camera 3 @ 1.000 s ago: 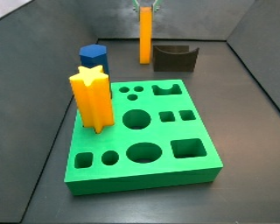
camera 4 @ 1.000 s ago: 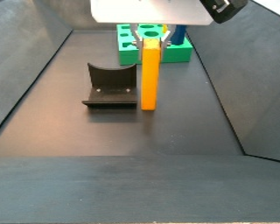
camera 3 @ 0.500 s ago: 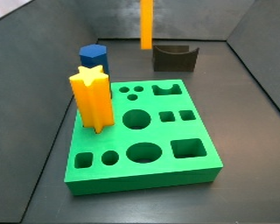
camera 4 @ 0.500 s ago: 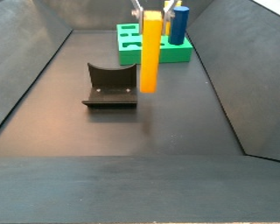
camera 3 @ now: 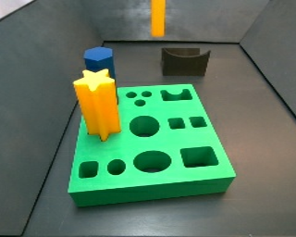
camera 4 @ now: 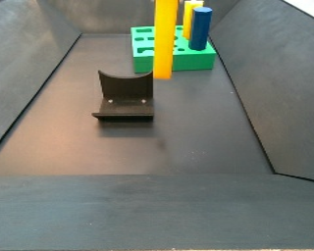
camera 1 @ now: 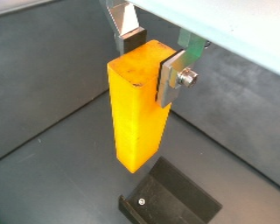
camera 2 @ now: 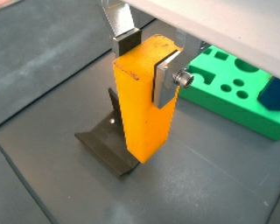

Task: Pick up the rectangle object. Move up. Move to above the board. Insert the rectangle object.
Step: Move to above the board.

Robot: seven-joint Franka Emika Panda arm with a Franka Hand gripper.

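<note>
Gripper (camera 1: 152, 59) clamped on orange bar (camera 1: 140, 109), bar hanging upright clear of floor — pick and lift done. Green board (camera 4: 171, 57) well apart; move above it and insertion left.

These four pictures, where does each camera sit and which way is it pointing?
Wrist view: rides on the arm, looking down along the rectangle object at the dark arch block; the gripper clamps the bar's top.
Wrist view: same perch, angled toward the board; a finger shows.
Side view: fixed beyond the board, facing the far wall past the star post; no robot part visible.
Side view: fixed at the opposite end, facing the board; no robot part visible.
Shared: all show the orange bar and the arch block.
</note>
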